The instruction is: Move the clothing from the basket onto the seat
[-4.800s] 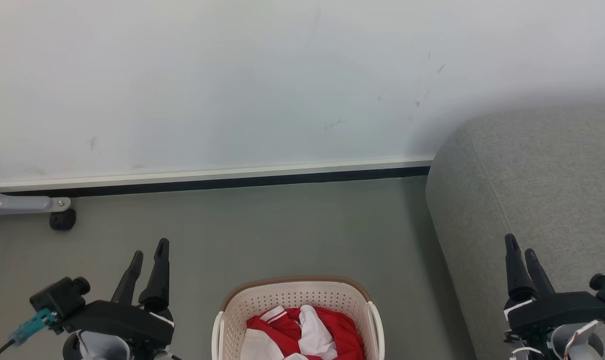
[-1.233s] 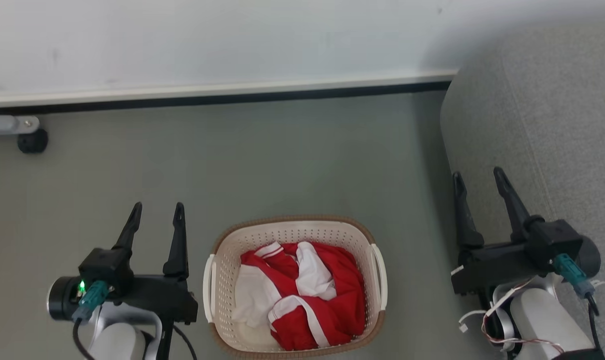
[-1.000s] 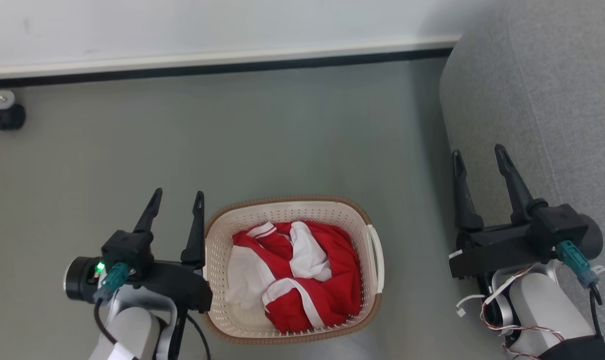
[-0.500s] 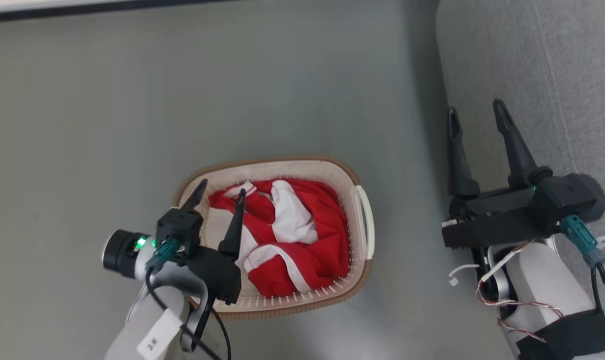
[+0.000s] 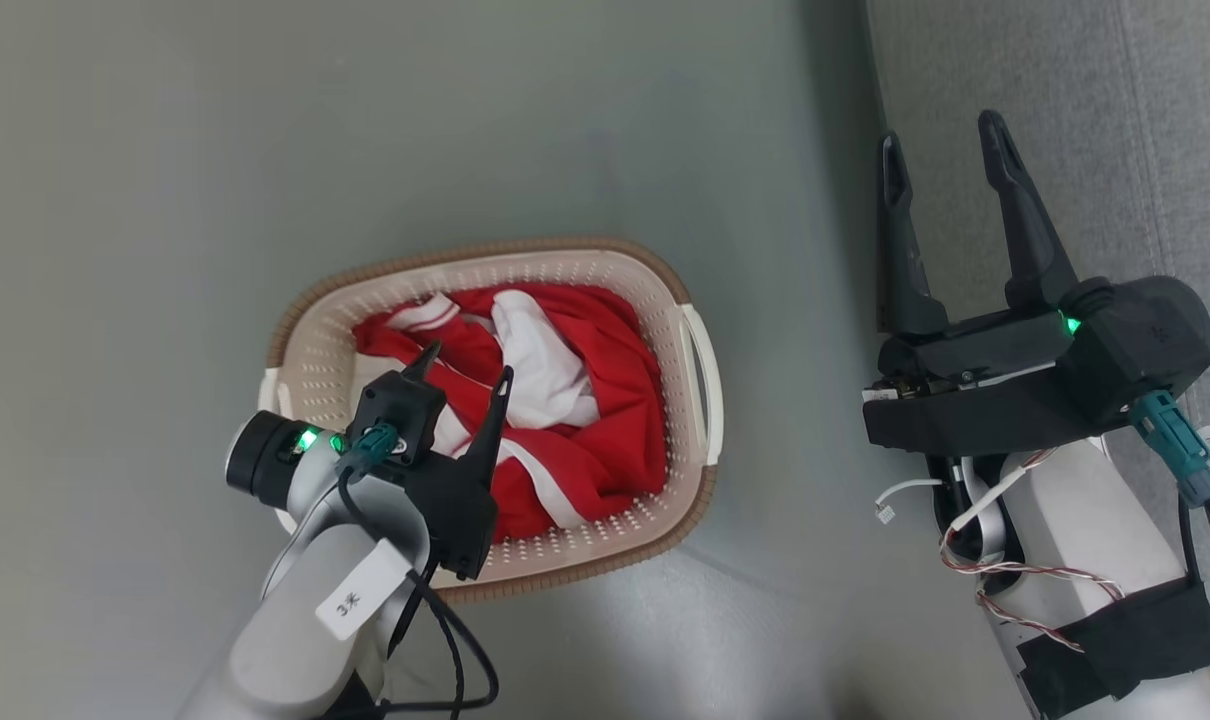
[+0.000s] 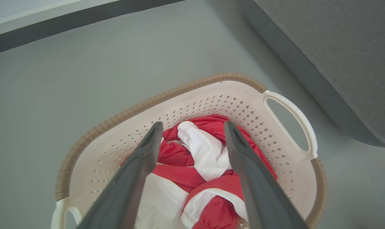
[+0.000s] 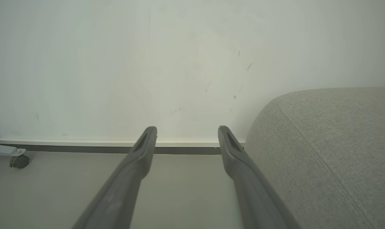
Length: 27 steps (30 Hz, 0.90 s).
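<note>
The left gripper [image 5: 468, 362] hung over the basket [image 5: 485, 252] with its two dark fingers spread apart and nothing held between them; in the head view its tips lay across the left part of the heap, though whether they touched cloth could not be told. The clothing [image 5: 615, 400] lay crumpled inside the basket, red folds bunched round a white panel; in the left wrist view that white fold sat in the gap between the two fingers, red fabric showed beside each of them, and a white-trimmed red hem lay by the right-hand finger. The basket stood on the grey floor [image 5: 165, 150], near the seat [image 5: 1145, 120] but apart from it, with a strip of floor between. The right gripper [image 5: 942, 132] was well to the right of the basket at the seat's edge, fingers wide apart and empty; in the right wrist view they pointed at a pale wall [image 7: 148, 63], the seat lying to their right and a small caster [image 7: 19, 161] far to their left.
</note>
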Motion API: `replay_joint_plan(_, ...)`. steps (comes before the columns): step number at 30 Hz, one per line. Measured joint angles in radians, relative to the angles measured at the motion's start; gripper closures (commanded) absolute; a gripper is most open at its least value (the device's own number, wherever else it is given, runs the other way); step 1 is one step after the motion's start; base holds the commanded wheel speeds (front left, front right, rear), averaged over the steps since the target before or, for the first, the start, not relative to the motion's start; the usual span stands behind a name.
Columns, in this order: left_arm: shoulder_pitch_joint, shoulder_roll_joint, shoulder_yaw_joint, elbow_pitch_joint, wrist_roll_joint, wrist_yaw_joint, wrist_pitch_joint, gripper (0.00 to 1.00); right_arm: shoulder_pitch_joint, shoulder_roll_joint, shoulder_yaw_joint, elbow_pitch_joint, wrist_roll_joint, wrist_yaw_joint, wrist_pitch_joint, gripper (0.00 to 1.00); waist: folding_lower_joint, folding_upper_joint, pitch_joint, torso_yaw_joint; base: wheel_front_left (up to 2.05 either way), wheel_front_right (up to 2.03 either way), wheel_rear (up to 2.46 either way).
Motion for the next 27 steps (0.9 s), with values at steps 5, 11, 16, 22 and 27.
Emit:
replay_joint_plan(5,-0.031,-0.015,-0.005,0.065,0.000,-0.010,0.020,0.00,-0.016,0.007,0.005,-0.014,-0.007,0.001,0.000,0.00,0.0000,0.0000,0.046,-0.020,0.00,0.00,0.00)
replay_joint_plan(11,-0.065,-0.026,-0.018,0.142,0.000,-0.021,0.045,0.00,-0.026,0.010,0.006,-0.023,-0.014,0.001,0.000,0.00,0.0000,0.0000,0.091,-0.044,0.00,0.00,0.00)
replay_joint_plan(16,-0.089,-0.041,-0.037,0.209,0.000,-0.036,0.072,0.00,-0.036,0.015,0.006,-0.034,-0.027,0.001,0.000,0.00,0.0000,-0.0001,0.127,-0.059,0.00,0.00,0.00)
replay_joint_plan(22,-0.110,-0.049,-0.039,0.268,-0.002,-0.047,0.100,0.00,-0.040,0.024,0.011,-0.046,-0.028,0.001,0.000,0.00,-0.0001,-0.0001,0.155,-0.062,0.00,0.00,0.00)
replay_joint_plan(27,-0.142,-0.049,-0.036,0.317,-0.012,-0.054,0.125,0.00,-0.041,0.029,0.020,-0.061,-0.035,0.001,0.000,0.00,-0.0001,-0.0001,0.183,-0.066,0.00,0.00,0.00)
